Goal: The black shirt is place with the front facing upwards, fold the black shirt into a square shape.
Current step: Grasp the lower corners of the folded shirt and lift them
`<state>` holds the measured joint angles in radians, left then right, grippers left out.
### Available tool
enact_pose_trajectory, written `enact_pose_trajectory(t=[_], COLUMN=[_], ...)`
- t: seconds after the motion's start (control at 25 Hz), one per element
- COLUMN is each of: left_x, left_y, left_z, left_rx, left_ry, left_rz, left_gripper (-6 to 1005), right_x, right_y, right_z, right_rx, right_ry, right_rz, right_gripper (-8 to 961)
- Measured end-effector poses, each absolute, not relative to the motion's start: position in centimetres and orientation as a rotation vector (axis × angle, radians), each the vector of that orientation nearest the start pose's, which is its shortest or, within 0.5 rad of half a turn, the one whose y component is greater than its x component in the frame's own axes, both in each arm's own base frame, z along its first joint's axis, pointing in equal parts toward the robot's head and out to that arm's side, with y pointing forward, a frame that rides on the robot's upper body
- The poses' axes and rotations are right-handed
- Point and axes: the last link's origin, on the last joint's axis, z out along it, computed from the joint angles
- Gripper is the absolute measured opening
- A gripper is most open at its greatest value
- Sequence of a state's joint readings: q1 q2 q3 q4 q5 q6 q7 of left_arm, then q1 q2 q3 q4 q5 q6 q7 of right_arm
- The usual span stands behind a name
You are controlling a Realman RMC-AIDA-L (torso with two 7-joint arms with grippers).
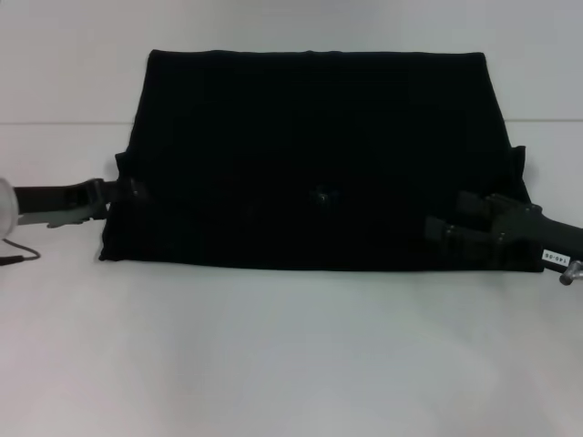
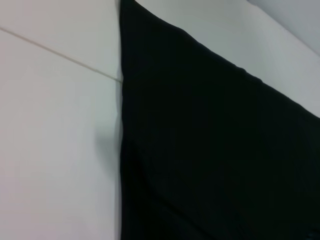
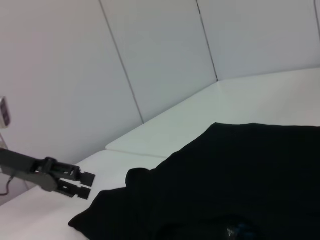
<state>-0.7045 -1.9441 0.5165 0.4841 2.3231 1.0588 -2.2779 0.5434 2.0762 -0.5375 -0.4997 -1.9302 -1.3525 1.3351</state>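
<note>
I've got the black shirt flat on the bench, left gripper at its left edge, right gripper over its right side, fingers parted, both placed for a fold.

Inventory of what lies before me:

- Black shirt: one. A single dark cloth spread flat in a wide block; it also shows once in my left wrist view and once in my right wrist view.
- Grippers: two, both mine. My left gripper, one, at the shirt's left edge; it appears again in my right wrist view. My right gripper, one, over the shirt's right side.
- Fingers: two counted on each gripper.
- Table: one white surface.
- Thin dark cable: one, beside my left arm.
- White label on my right arm: one.
</note>
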Motion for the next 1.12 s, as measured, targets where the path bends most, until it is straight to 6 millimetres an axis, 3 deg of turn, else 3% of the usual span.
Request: enact_pose_trajectory(t=[0.64,1.12], left_x=[-31.0,-30.8], left_y=[42.0,40.7], left_z=[2.3,1.6], left_rx=[-1.918,-2.013], left_ry=[-1.599,-1.649], left_rz=[-0.436,-0.398], left_gripper=[899,895], right_x=[28.9,28.9], right_y=[34.4,34.3], right_z=[-1.0,-1.0], right_rx=[-2.440,-2.443], right_ry=[0.850,0.855], right_rz=[0.771,0.774], right_gripper=[925,925])
